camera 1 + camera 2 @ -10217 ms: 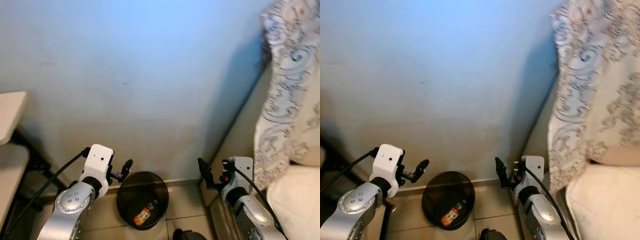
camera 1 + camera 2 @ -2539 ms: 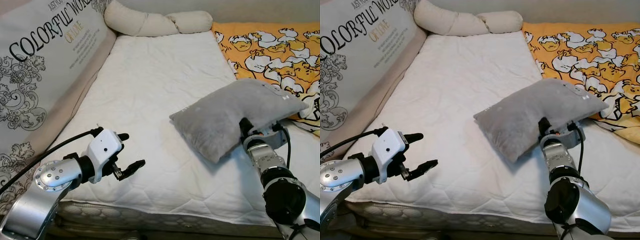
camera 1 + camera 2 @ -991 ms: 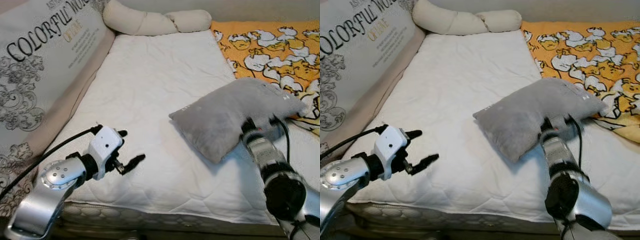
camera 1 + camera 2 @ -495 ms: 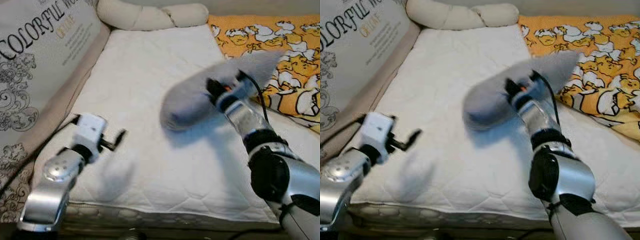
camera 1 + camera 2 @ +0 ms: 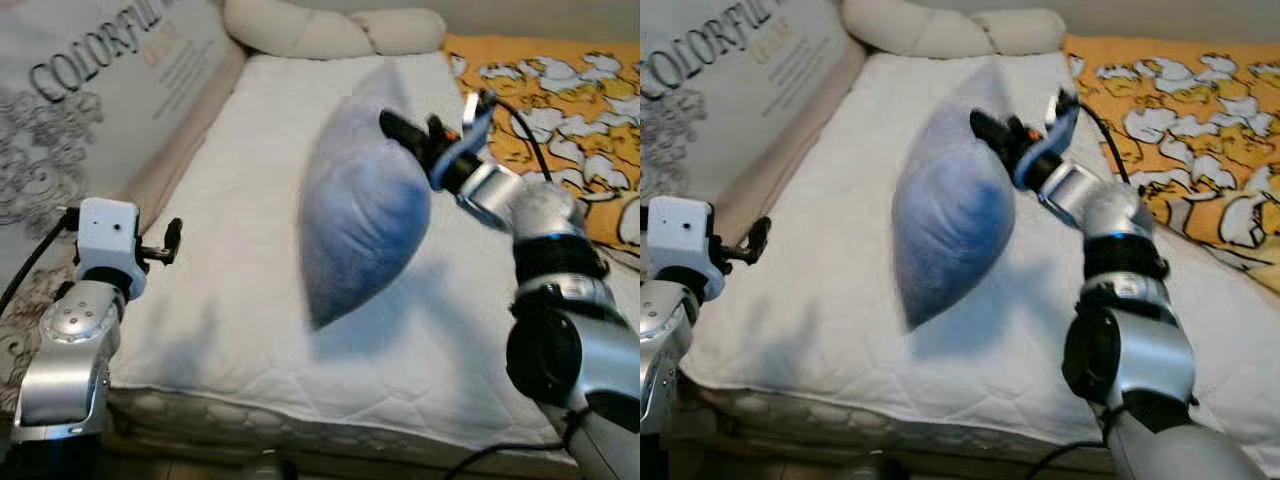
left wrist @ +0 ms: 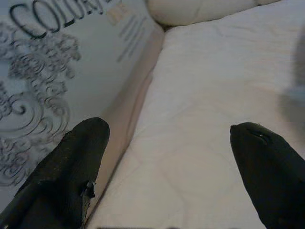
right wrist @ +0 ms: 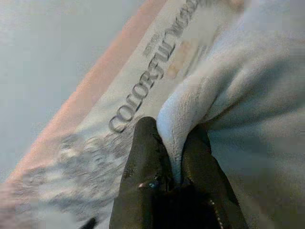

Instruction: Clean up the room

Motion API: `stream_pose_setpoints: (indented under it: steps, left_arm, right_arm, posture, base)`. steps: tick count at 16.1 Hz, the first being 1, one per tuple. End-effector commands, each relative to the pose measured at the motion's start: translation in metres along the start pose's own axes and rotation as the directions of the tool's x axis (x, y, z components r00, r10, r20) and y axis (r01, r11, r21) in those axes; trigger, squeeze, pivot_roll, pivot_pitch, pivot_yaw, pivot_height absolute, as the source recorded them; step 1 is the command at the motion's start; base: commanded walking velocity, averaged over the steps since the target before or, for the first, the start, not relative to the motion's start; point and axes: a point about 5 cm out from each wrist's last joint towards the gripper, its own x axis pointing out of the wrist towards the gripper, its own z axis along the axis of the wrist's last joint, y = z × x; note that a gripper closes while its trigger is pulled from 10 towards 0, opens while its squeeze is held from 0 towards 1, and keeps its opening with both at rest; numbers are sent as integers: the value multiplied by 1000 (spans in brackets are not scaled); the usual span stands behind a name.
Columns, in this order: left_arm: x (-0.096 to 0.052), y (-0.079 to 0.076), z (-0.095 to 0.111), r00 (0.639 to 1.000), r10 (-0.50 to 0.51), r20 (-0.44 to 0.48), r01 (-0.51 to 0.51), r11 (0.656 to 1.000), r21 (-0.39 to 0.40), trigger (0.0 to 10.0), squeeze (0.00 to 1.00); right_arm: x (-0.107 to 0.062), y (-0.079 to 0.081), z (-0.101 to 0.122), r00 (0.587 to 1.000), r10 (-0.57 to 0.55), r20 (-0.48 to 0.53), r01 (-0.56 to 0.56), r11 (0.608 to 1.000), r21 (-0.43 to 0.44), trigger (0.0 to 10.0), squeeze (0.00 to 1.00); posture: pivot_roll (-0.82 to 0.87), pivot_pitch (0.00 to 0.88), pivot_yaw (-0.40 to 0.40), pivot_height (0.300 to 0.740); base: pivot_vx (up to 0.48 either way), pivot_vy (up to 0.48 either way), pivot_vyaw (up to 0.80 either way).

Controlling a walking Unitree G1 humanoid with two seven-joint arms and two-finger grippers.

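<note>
One raised right end effector [image 5: 405,135] pinching gray pillow [image 5: 362,215] above mattress [image 5: 250,200].

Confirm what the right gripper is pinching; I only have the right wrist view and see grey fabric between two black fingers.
Observer: It is the grey pillow, pinched by one edge in the right gripper.
Operator: Tell me how the pillow sits.
Observer: It dangles below the gripper, lifted over the white mattress, its shadow beneath it.
Operator: Report the left arm.
Observer: The left gripper is open, at the mattress's left edge beside the printed cushion, holding nothing.
</note>
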Motion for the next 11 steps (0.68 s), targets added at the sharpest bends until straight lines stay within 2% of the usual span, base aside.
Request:
stream_pose_setpoints:
  steps: [1, 2, 3, 5, 6, 7, 8, 9, 10, 11]
  left_arm:
    - [2, 3, 3, 1000, -12, 5, 12, 1000, -21, 10000, 0]
    - [5, -4, 3, 998, -67, -2, 67, 997, -38, 10000, 0]
    - [10, -15, 2, 992, -128, -19, 128, 991, -27, 10000, 0]
    - [23, -33, 0, 981, -192, -29, 190, 980, -60, 10000, 0]
    - [26, -38, 0, 976, -215, -28, 212, 974, -77, 10000, 337]
    - [33, -50, 0, 962, -273, -18, 270, 957, -108, 10000, 859]
    - [42, -73, -4, 918, -396, -27, 387, 910, -150, 10000, 1000]
    - [44, -80, -6, 899, -436, -37, 425, 890, -167, 10000, 1000]
    - [46, -99, -15, 837, -540, -88, 520, 835, -180, 10000, 1000]
    - [49, -116, -24, 787, -603, -134, 576, 795, -190, 10000, 1000]
  right_arm:
    - [-14, -18, -4, 999, -53, 6, 52, 993, 108, 0, 0]
    - [-25, -40, -20, 991, -133, -8, 132, 971, 200, 0, 0]
    - [-34, -58, -44, 981, -189, -48, 195, 956, 218, 0, 0]
    - [-51, -85, -82, 945, -291, -149, 312, 939, 145, 0, 0]
    - [-58, -93, -90, 930, -324, -174, 346, 931, 114, 0, 0]
    - [-71, -107, -102, 895, -391, -214, 413, 908, 70, 0, 0]
    - [-87, -121, -109, 857, -462, -228, 482, 876, 34, 0, 0]
    - [-91, -124, -110, 847, -482, -226, 500, 866, 27, 0, 0]
    - [-94, -126, -108, 837, -503, -218, 517, 856, 11, 0, 0]
    - [-94, -125, -104, 842, -500, -203, 512, 859, 7, 0, 0]
  posture:
    - [49, 0, 46, 740]
    - [46, 0, 49, 740]
    - [38, 0, 54, 740]
    - [34, 0, 55, 740]
    - [34, 0, 52, 740]
    - [33, 0, 48, 740]
    - [27, 0, 46, 740]
    - [22, 0, 47, 740]
    - [18, 0, 48, 740]
    - [4, 0, 50, 740]
  base:
    - [0, 0, 0]
    - [0, 0, 0]
    - [0, 0, 0]
    - [0, 0, 0]
    - [0, 0, 0]
    - [0, 0, 0]
    - [0, 0, 0]
    - [0, 0, 0]
    - [0, 0, 0]
    - [0, 0, 0]
